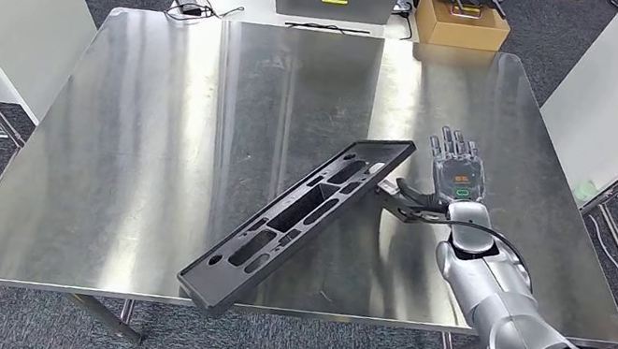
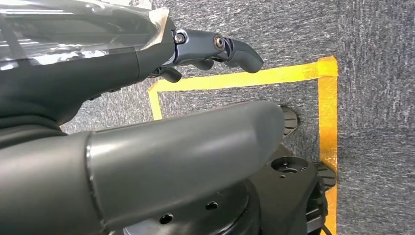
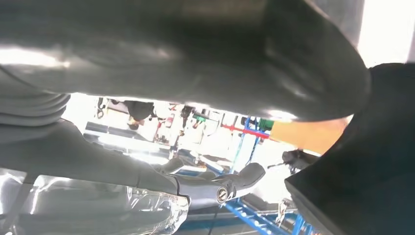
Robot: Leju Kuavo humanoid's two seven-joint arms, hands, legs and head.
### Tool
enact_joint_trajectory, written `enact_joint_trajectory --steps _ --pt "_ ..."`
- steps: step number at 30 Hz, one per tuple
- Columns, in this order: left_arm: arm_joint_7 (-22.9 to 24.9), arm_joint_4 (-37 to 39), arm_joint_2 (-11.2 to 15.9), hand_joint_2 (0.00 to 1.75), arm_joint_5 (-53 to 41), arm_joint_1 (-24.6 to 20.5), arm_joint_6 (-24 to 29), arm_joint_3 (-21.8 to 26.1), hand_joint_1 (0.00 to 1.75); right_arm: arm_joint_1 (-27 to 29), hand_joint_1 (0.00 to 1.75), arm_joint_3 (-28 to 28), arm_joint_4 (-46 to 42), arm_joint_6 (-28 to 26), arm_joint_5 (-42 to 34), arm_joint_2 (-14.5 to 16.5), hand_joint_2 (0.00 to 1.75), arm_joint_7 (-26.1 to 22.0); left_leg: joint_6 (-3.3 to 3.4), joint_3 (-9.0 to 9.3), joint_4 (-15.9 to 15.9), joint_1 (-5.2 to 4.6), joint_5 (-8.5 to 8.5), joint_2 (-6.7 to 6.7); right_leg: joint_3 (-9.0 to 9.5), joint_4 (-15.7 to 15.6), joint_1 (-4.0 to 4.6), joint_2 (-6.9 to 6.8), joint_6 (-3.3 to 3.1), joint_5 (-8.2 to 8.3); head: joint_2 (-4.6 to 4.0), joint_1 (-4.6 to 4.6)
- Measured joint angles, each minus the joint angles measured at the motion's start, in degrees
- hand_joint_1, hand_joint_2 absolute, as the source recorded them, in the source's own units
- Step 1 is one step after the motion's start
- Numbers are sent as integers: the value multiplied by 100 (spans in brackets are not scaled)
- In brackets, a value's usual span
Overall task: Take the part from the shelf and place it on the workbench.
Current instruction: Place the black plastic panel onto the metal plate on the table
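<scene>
Right hand (image 1: 452,175) sits over the steel desk (image 1: 150,138), fingers stretched forward and flat, thumb reaching sideways to the far end of the part (image 1: 302,221). Whether the thumb and a finger pinch that end, or merely touch it, cannot be told from the head view; the right wrist view is too washed out and close to settle it. The part, a long black plastic frame with cut-out slots, lies across the front half of the desk. Its long axis runs on a diagonal: the far end points away and to the robot's right, at the hand; the near end points toward the robot's left and juts just past the front edge of the desk. The far end looks slightly lifted, which would fit a hand steadying it during set-down, though this is a judgement. Contact at one end only suits lowering a long, light piece. The overhang at the front edge is the risk to note. Left hand (image 2: 215,49) hangs over grey carpet with yellow tape (image 2: 274,76), fingers loosely apart, holding nothing.
</scene>
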Motion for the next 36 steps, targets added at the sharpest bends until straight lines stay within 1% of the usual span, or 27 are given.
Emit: enact_joint_trajectory --steps 11,14,21,22,25,26,28,31,36 --pt "-14 22 9 0 -7 2 0 0 0 14 0 -85 195 4 -26 -5 0 -21 -1 1 -1 2 1 -2 1 0 2 -1 0 0 0 0" --pt "-13 23 15 0 -11 2 0 0 0 26 0 -108 210 80 -141 7 0 -94 -1 0 -1 2 1 -2 2 0 2 -1 0 0 0 0" --pt "-10 25 42 0 -25 1 0 0 0 91 0 -313 211 748 -817 125 0 -609 0 0 -1 2 1 -3 2 0 2 -2 0 0 0 0" --pt "-10 26 46 0 -34 1 0 0 0 91 0 -364 210 1024 -1080 147 0 -796 -1 0 -1 2 1 -3 3 0 2 -2 0 0 0 0" --pt "-12 26 62 0 -69 1 0 0 0 103 0 -623 203 2272 -2121 222 0 -1483 -1 2 -1 2 1 0 4 0 1 0 0 0 0 0" --pt "-13 26 69 0 -73 0 0 0 0 86 0 -692 195 2594 -2324 237 0 -1594 0 5 -1 2 1 3 5 0 1 3 0 0 0 0" --pt "-14 27 84 0 -74 -4 0 0 0 12 0 -748 180 2989 -2497 244 0 -1652 0 15 -1 3 0 8 13 0 2 7 0 0 0 2" --pt "-14 32 93 0 -73 -6 0 0 0 -56 0 -745 178 3194 -2575 237 0 -1631 0 24 -2 3 0 8 26 0 3 8 0 0 0 1" --pt "10 32 89 0 -69 -5 0 0 0 -74 0 -731 177 3082 -2817 254 0 -1611 0 29 -1 3 0 5 31 0 2 7 0 0 0 0"
